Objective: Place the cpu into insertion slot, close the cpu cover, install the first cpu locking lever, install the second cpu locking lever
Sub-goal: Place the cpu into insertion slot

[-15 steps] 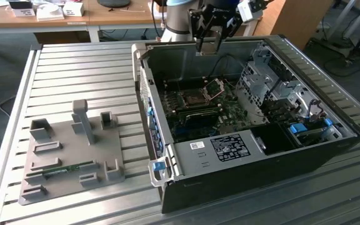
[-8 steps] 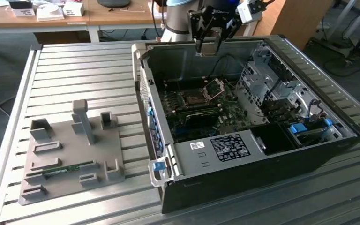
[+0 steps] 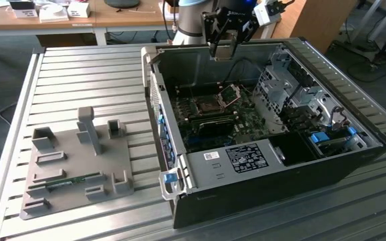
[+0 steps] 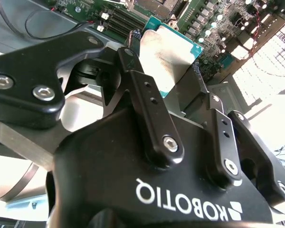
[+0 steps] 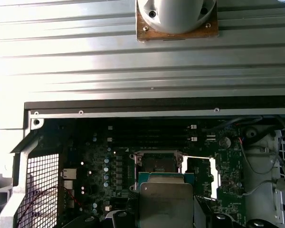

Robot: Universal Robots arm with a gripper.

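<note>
Tool: gripper (image 3: 221, 55) hangs over the far end of the open computer case (image 3: 327, 68). Its fingers (image 4: 143, 95) are pressed in on the cpu (image 4: 168, 52), one on each of two opposite edges.
Why held so: as I judge it, an edge pinch leaves the chip's underside and top face untouched. It also keeps the chip flat to the board, ready for a square descent.
Cpu position: in the air above the motherboard (image 5: 99, 171), off to one side of the insertion slot (image 5: 159, 164) and not seated in it.
Cpu look: dull grey metal lid with rounded corners and a thin teal-green border of board around it. The lid is slightly smudged.
Slot: a dark square recess with a metal rim and green board around it.
Cover: cpu cover (image 5: 212, 173) is swung up on its hinge at the exterior view's right of the slot, so the socket lies open from above.
Stage: placing is in hand. Cover not yet closed; I cannot make out the levers.
</note>
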